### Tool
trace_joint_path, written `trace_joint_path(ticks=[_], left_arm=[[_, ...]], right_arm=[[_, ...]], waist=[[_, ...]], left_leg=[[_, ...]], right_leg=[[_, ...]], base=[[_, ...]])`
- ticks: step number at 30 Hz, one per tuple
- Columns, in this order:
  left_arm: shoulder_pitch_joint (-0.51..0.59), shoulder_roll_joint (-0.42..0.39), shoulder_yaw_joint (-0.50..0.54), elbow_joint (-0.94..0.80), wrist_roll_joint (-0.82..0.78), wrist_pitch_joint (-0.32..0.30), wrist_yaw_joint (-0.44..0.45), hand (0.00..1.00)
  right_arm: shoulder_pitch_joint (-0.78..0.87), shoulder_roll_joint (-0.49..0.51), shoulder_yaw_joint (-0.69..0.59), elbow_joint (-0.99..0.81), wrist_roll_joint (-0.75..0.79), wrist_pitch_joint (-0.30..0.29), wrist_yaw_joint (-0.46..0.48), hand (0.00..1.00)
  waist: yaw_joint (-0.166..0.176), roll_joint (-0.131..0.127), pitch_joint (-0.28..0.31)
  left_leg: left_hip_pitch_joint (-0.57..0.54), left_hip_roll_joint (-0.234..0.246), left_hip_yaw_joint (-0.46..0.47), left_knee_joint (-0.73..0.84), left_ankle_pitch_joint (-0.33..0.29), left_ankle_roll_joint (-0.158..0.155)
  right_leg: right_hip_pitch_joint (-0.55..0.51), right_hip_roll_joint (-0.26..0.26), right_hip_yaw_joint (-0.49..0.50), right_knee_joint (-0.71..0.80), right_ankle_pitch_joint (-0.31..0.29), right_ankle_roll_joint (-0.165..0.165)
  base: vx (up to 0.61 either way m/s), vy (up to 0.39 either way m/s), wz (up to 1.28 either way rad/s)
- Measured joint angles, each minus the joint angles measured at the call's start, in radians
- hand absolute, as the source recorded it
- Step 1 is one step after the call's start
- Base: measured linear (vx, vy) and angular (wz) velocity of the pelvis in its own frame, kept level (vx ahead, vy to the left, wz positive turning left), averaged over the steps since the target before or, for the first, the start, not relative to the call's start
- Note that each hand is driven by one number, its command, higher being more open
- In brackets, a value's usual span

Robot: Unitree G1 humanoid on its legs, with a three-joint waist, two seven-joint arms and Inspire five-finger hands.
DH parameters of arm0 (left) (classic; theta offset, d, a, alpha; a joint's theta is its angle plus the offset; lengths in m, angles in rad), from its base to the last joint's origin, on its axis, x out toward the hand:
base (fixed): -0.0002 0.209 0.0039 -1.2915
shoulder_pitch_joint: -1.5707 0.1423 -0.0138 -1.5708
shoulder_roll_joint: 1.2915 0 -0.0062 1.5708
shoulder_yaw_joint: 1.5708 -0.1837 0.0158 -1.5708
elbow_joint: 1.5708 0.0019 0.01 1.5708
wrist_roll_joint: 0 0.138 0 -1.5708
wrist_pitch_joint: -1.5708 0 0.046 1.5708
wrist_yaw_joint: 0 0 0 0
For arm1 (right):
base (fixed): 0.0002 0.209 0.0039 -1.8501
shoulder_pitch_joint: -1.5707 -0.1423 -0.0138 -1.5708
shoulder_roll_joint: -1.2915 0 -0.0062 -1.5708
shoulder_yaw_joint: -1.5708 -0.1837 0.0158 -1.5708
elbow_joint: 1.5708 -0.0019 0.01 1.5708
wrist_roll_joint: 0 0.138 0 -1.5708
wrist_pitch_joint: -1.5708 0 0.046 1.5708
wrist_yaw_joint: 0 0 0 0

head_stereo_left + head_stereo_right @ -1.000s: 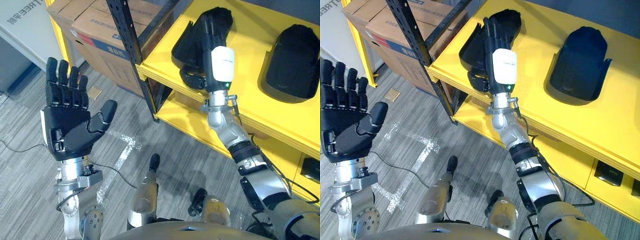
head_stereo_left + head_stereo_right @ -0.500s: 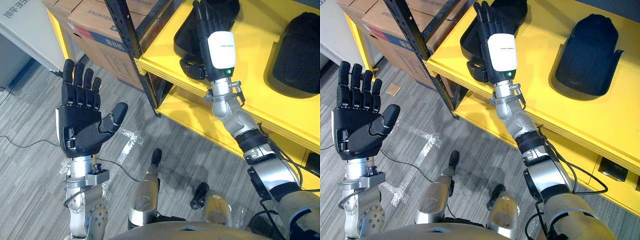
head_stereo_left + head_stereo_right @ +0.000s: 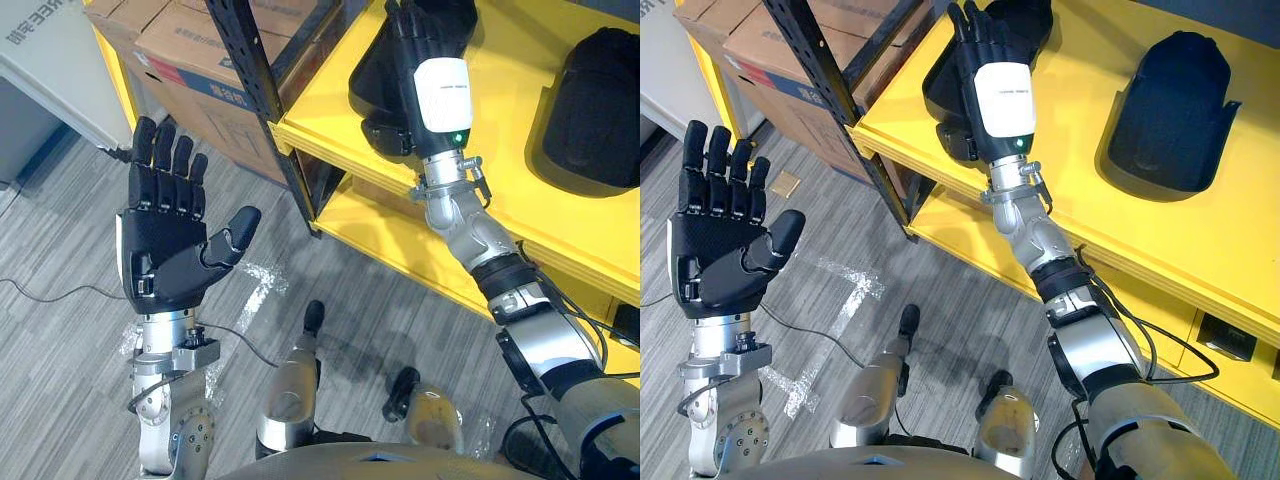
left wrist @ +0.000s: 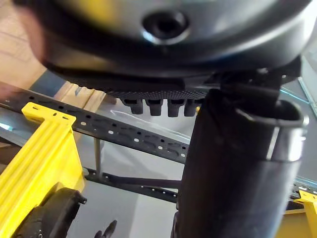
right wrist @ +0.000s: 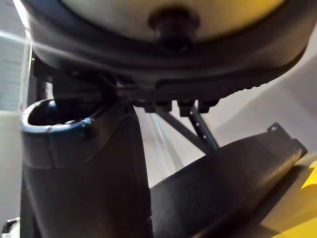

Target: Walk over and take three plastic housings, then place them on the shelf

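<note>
Right eye view puts the nearer plastic housing [image 3: 942,95] on the top yellow shelf [image 3: 1075,100], close to its front corner, just beside the black upright post [image 3: 830,90]. A second plastic housing [image 3: 1170,110] lies well apart along the same level. The right robot hand [image 3: 1000,100] is stretched over the nearer housing with straight, released fingers [image 3: 975,35], holding nothing; whether they touch it I cannot tell.

The main risk, as I judge it, is that corner. The housing sits near the edge, so a finger snagging its rim as the arm pulls away could drag it over the lip and down to the floor [image 3: 940,270]. A sideways sweep could also knock it against the post.

The left robot hand [image 3: 715,255] is raised with its palm toward the robot over the floor, spread and empty, near the cardboard boxes [image 3: 750,60]; a careless turn could clip them.
</note>
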Motion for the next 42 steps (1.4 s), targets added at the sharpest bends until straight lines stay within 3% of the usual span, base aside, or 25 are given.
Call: trace_joint_path(ticks=[12,20,24,29,32,34,36,38,42], left_arm=[[-0.006,0.01,-0.013,0.027,-0.02,0.0,0.003,1.0],[-0.009,0.01,-0.024,0.035,-0.019,0.0,0.009,1.0],[-0.011,0.011,-0.021,0.06,0.017,-0.011,0.048,1.0],[-0.023,0.012,0.006,0.069,0.092,-0.047,0.128,1.0],[-0.055,0.021,0.079,0.07,0.162,-0.05,0.212,1.0],[-0.057,0.037,0.162,0.073,0.168,-0.038,0.243,1.0],[-0.058,0.045,0.232,0.1,0.149,-0.017,0.258,1.0],[-0.056,0.045,0.319,0.161,0.147,0.021,0.295,1.0],[-0.044,0.048,0.514,0.297,0.149,0.075,0.334,1.0]], right_arm=[[-0.027,-0.031,0.001,0.047,-0.015,0.002,0.028,1.0],[-0.013,-0.045,0.002,0.037,0.042,-0.123,0.056,1.0],[0.154,0.001,-0.005,-0.202,0.152,-0.168,0.125,1.0],[0.376,0.059,-0.026,-0.536,0.241,-0.189,0.215,1.0],[0.495,0.059,-0.159,-0.718,0.368,-0.189,0.286,1.0],[0.577,0.059,-0.34,-0.813,0.445,-0.18,0.299,1.0],[0.619,0.059,-0.5,-0.84,0.486,-0.176,0.285,1.0],[0.708,0.059,-0.675,-0.886,0.579,-0.169,0.29,1.0],[0.862,0.058,-0.907,-0.896,0.739,-0.161,0.374,1.0]], waist=[[0.001,0.0,-0.002],[0.001,0.001,-0.008],[0.002,-0.002,-0.055],[-0.018,-0.034,-0.122],[-0.036,-0.071,-0.153],[-0.061,-0.099,-0.194],[-0.073,-0.109,-0.212],[-0.099,-0.109,-0.242],[-0.156,-0.1,-0.29]], left_leg=[[0.025,0.0,0.008,-0.022,0.007,0.0],[0.032,-0.001,0.008,-0.036,0.013,0.0],[0.052,-0.001,0.014,-0.058,0.013,0.0],[0.077,0.006,0.059,-0.059,-0.008,0.004],[0.112,0.008,0.109,-0.059,-0.028,0.008],[0.125,0.01,0.146,-0.06,-0.041,0.011],[0.147,0.016,0.185,-0.06,-0.055,0.01],[0.163,0.017,0.22,-0.061,-0.065,0.014],[0.177,0.032,0.29,-0.065,-0.084,0.007]], right_leg=[[0.018,0.0,0.005,-0.014,0.009,0.003],[0.028,0.0,0.002,-0.021,0.011,0.007],[0.043,0.005,0.002,-0.055,0.02,0.013],[0.08,0.023,0.03,-0.143,0.061,0.021],[0.104,0.027,0.074,-0.184,0.085,0.027],[0.11,0.03,0.11,-0.218,0.104,0.031],[0.12,0.037,0.143,-0.245,0.126,0.029],[0.123,0.038,0.175,-0.272,0.139,0.028],[0.108,0.052,0.242,-0.304,0.159,0.021]], base=[[0.0,-0.01,0.0],[0.0,-0.034,0.01],[0.04,-0.049,-0.03],[0.06,-0.033,-0.22],[0.02,0.011,-0.43],[0.01,0.021,-0.46],[0.01,0.025,-0.55],[0.01,0.023,-0.53],[0.02,0.002,-0.54]])
